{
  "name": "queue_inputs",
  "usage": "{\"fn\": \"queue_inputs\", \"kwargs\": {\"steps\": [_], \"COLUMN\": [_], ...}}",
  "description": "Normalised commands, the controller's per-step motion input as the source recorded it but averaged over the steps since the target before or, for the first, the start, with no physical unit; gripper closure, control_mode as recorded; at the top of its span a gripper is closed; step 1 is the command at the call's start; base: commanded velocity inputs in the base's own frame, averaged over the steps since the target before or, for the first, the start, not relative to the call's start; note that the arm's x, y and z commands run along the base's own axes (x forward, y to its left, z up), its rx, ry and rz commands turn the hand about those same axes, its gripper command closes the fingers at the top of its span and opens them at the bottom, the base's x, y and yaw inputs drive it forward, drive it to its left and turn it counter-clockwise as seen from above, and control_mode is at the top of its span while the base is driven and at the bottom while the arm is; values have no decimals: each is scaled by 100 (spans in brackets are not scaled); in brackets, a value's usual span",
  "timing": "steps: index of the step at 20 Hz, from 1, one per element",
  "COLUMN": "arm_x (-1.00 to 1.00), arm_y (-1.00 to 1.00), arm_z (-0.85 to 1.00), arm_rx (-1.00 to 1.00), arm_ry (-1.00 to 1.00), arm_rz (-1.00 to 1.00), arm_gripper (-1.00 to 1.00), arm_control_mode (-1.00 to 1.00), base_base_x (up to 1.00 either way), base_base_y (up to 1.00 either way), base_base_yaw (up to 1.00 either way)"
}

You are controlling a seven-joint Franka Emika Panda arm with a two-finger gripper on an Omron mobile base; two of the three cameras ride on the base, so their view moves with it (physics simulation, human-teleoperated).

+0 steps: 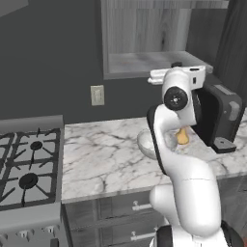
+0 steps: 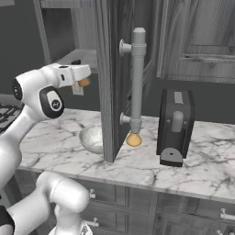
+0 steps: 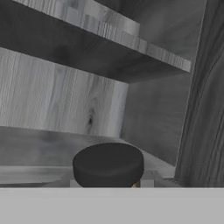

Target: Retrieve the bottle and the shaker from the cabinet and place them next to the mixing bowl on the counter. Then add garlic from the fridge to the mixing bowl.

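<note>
My gripper [image 2: 84, 79] is at the front edge of the grey cabinet [image 1: 144, 62] niche, shut on the shaker [image 2: 83, 83]. That shaker is a small orange-brown cylinder, and its dark cap [image 3: 108, 164] sits close up in the hand view, with the niche's back wall behind it. The golden bottle [image 2: 133, 139] stands on the white marble counter [image 1: 101, 154], partly hidden behind the open door's handle. In the left base view the bottle [image 1: 182, 136] peeks out behind my arm. Just to its left sits the whitish mixing bowl [image 2: 92, 137] [image 1: 146, 143]. The garlic and fridge are out of view.
The open cabinet door [image 2: 110, 78] with its long grey handle [image 2: 137, 78] hangs over the counter right of the bowl. A black appliance [image 2: 176, 126] stands further right. A gas stove [image 1: 26, 164] borders the counter's left end, and a wall outlet [image 1: 97, 95] is below the cabinet.
</note>
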Motion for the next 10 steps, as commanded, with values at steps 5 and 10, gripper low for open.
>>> {"fn": "queue_inputs", "kwargs": {"steps": [5,10], "arm_x": [-66,-67], "arm_y": [-47,-46], "arm_z": [-14,-25], "arm_rx": [3,4], "arm_ry": [10,6], "arm_rz": [-1,0], "arm_gripper": [100,100], "arm_control_mode": [-100,-100], "base_base_x": [0,0], "base_base_y": [0,0], "base_base_yaw": [0,0]}}
